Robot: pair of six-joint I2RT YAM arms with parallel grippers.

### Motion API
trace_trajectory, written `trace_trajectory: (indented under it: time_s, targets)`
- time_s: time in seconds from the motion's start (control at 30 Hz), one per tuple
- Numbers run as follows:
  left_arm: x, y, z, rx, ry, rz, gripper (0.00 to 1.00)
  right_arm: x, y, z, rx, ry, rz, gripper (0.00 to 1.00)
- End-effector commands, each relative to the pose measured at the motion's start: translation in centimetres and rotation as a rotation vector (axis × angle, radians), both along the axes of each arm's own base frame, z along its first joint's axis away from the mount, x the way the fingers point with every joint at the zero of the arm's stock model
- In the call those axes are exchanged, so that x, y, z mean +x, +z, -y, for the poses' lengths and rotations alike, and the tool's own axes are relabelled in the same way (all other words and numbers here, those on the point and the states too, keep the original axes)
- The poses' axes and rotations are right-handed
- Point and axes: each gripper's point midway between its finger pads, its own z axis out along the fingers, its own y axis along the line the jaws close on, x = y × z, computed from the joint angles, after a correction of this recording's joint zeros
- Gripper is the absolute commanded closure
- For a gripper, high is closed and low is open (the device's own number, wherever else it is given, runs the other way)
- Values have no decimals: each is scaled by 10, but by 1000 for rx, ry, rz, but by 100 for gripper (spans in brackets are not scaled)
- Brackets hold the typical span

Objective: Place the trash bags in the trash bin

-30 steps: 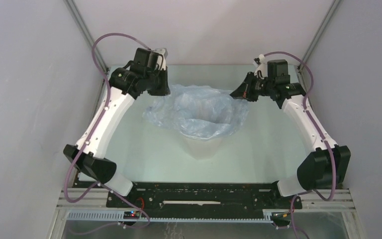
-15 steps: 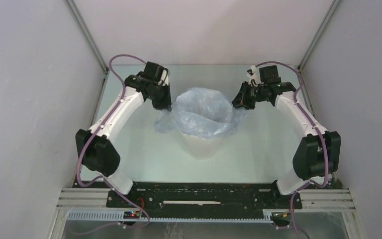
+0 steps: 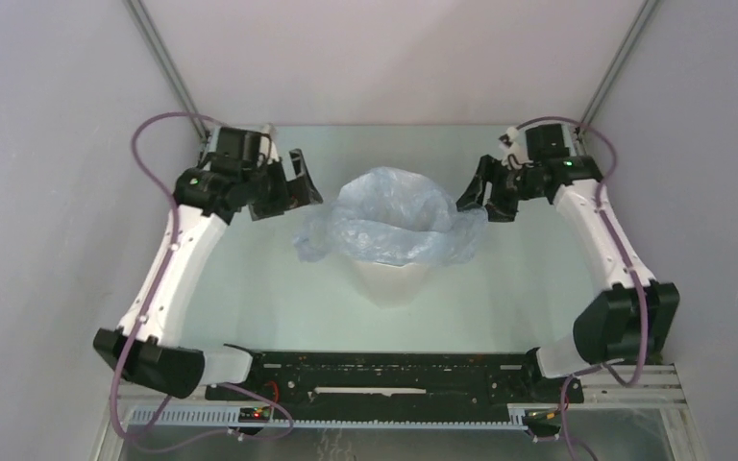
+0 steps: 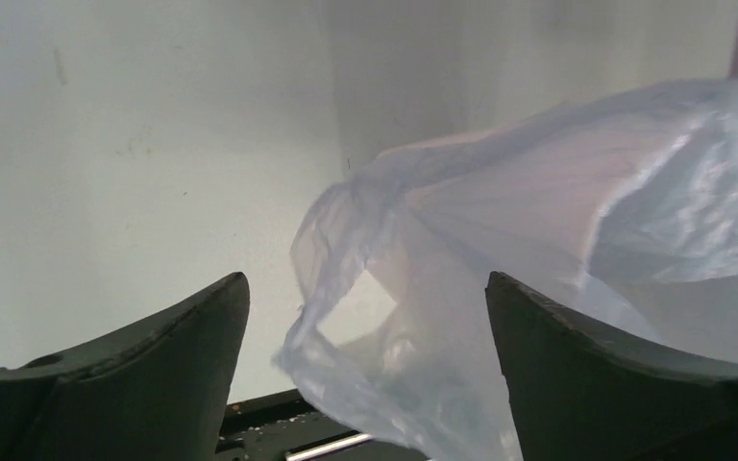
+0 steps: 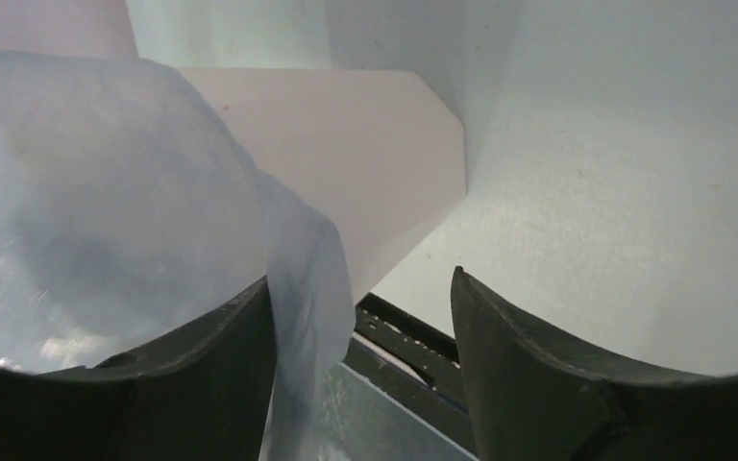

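The pale-blue translucent trash bag lies draped over the rim of the white trash bin, spilling out to both sides. My left gripper stands open to the left of the bag, apart from it. In the left wrist view the bag and a loop handle hang free ahead of that gripper. My right gripper is open at the bag's right edge. In the right wrist view a fold of the bag rests against one finger of that gripper, not pinched. The bin's wall shows behind it.
Grey enclosure walls stand close on the left, right and back, with metal corner posts. A black base rail runs along the table's near edge, between the arm bases.
Both grippers have opened and let go of the bag. The left arm has drawn back to the left, the right one slightly outward. The bag has settled over the bin.
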Motion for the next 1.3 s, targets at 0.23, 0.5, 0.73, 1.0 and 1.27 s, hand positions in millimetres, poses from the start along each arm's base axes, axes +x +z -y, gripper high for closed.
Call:
trace_trajectory:
  time_s: [0.23, 0.5, 0.73, 1.0, 1.27]
  targets:
    - [-56, 31, -34, -324, 391, 31, 0, -78, 87, 26, 13, -151, 123, 11]
    - [-63, 2, -1, -773, 476, 3, 0, -108, 72, -10, 282, -150, 81, 9]
    - [-74, -48, 2, -741, 477, -94, 0, -100, 50, -32, 385, -166, 78, 15]
    - [-54, -45, 12, -769, 397, -37, 7, -96, 43, -27, 400, -208, 111, 23]
    - [-47, -39, 14, -887, 440, -15, 27, -88, 47, -26, 444, -258, 114, 24]
